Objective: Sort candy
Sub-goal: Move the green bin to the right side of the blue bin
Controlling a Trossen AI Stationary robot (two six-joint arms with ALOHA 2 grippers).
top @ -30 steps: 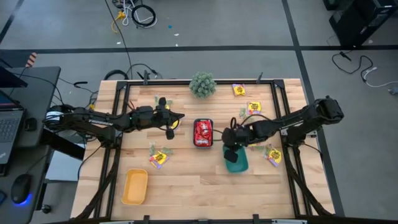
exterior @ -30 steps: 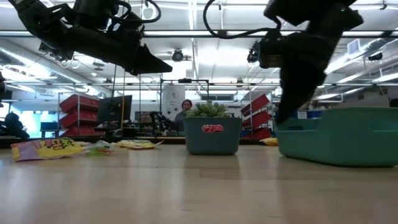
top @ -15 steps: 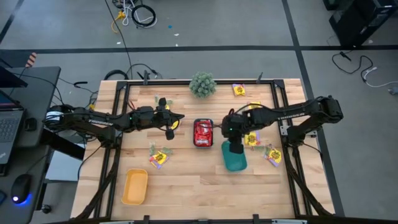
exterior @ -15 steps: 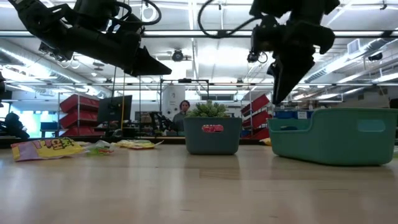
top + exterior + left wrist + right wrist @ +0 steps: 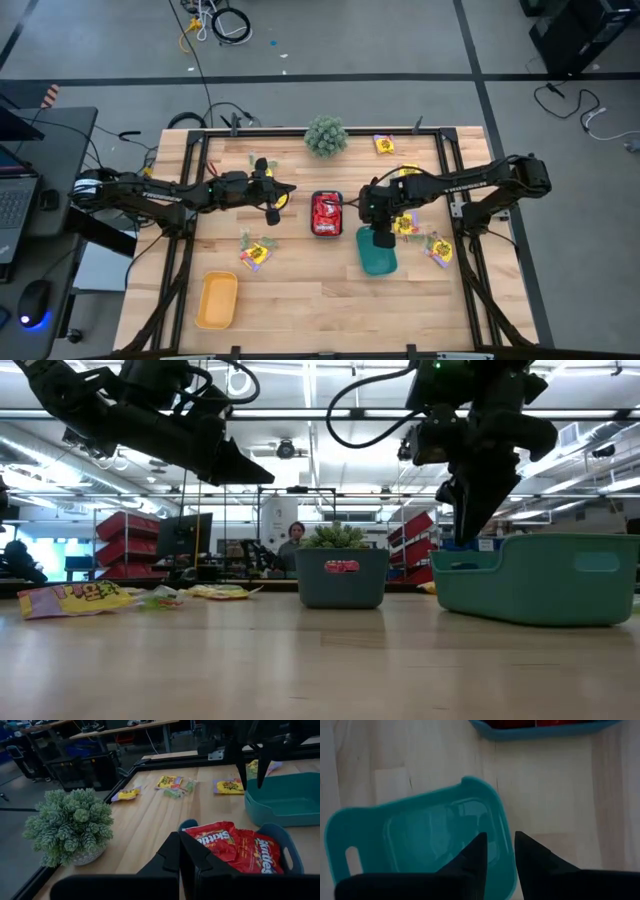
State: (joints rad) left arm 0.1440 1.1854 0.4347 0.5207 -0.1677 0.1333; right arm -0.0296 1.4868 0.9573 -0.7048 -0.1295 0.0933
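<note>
Right gripper (image 5: 383,238) hangs above the near-centre end of the teal tray (image 5: 379,257), fingers pointing down, a narrow gap between them, nothing held; in the right wrist view the two fingers (image 5: 472,857) straddle the tray's rim (image 5: 502,840), tray interior bare; in the low view the same gripper (image 5: 472,525) sits just above the tray wall (image 5: 540,580), whether it touches the rim I cannot tell

Left gripper (image 5: 272,209) held above the table left of centre, fingers pressed together and empty; left wrist view shows the closed fingers (image 5: 192,860) aimed toward the dark blue tray (image 5: 280,837)

Red candy packets (image 5: 326,212) piled in the dark blue tray (image 5: 326,233) at table centre, just beside the teal tray; print on them readable in the left wrist view (image 5: 235,847)

Yellow candy packets loose on the wood: one near the far right corner (image 5: 384,145); one beside the right arm (image 5: 408,172); one just right of the right gripper (image 5: 405,225); one near the right edge (image 5: 439,250); one left of centre (image 5: 254,254), with small pale green packets (image 5: 245,238) beside it; more green ones near the left gripper (image 5: 256,162)

Yellow tray (image 5: 217,300) near the front left corner, well apart from the candy; plant ball (image 5: 326,136) at the far edge, centre
</note>
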